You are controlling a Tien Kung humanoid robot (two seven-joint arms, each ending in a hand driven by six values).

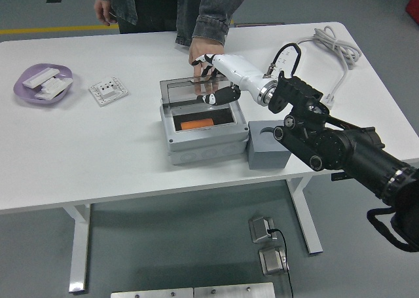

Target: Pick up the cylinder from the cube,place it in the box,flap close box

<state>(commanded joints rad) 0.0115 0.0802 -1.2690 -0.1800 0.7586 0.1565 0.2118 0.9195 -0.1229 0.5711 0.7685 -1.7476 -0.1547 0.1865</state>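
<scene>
We look down on a white tabletop (98, 147) standing on white legs (78, 245) over a grey floor (196, 245). A yellow line (46, 29) crosses the floor at the far left. Under the tabletop we see two grey boxes (268, 242) with a cable.
</scene>
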